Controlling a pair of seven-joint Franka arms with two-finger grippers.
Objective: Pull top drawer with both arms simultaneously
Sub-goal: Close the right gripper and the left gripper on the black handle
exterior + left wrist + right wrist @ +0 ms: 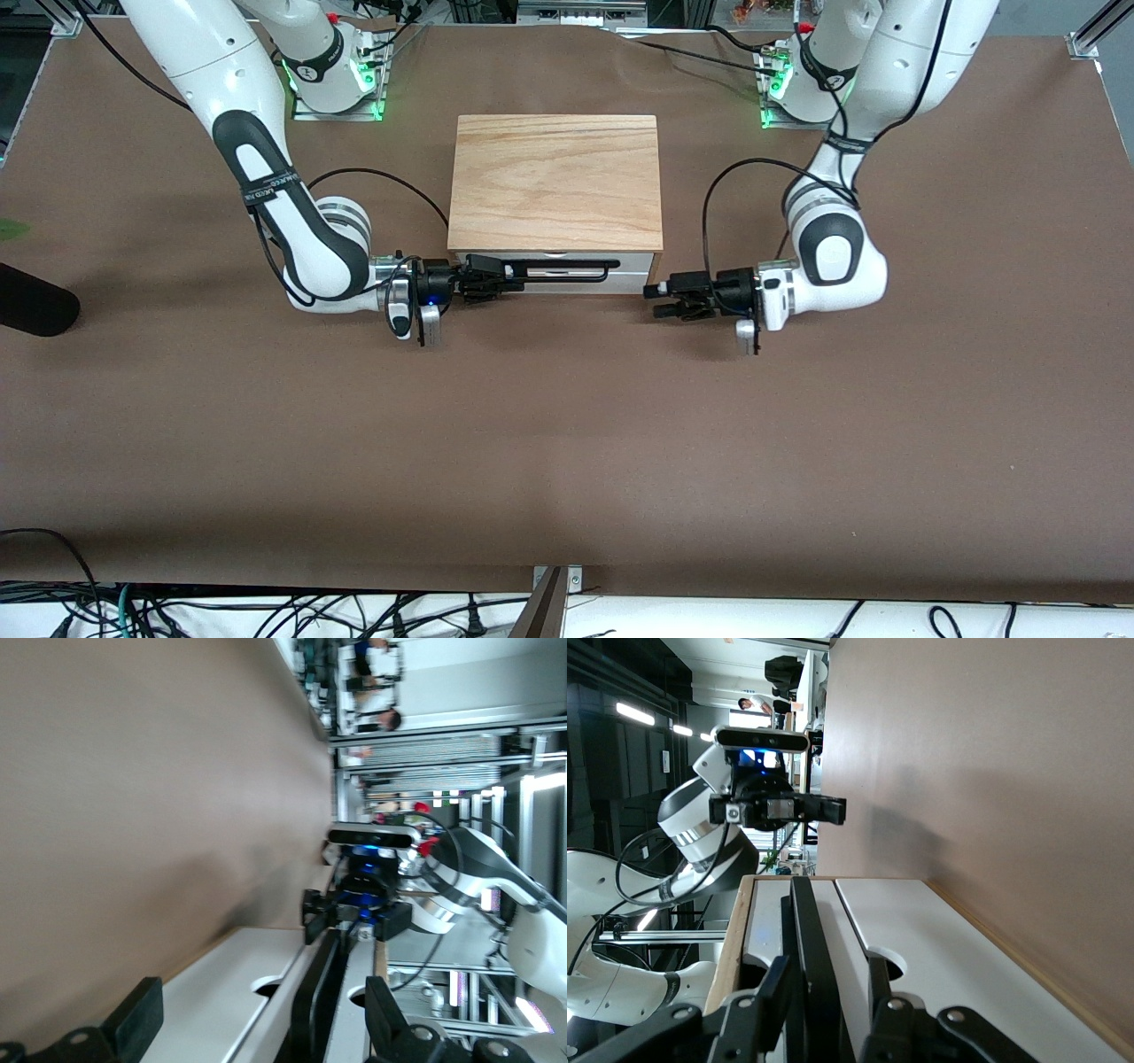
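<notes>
Top drawer (576,273): shut in the cabinet (556,182) at mid-surface, its white front facing the front camera, the long black bar handle (567,263) running across it.

Right end effector (496,273): at the handle's end toward the right arm's side, fingers (793,988) either side of the bar and narrowing on it; the right wrist view shows the bar running between them, though a firm pinch is not certain.

Left end effector (657,297): fingers (137,1019) spread wide, just off the cabinet's corner toward the left arm's end of the surface, apart from the handle; the left wrist view looks along the bar with nothing yet between the fingers.

Step in hand: judged to be securing the handle at both ends before any pull.

Doing it well: the right grip should seat squarely on the bar and then wait. The left end effector likely needs to slide in along the drawer front until the bar sits between its fingers, then clamp.

Pull: both arms should draw straight toward the front camera at a matched pace.

Risk: a one-sided pull could skew the drawer or drag the cabinet across the brown surface (567,461).
</notes>
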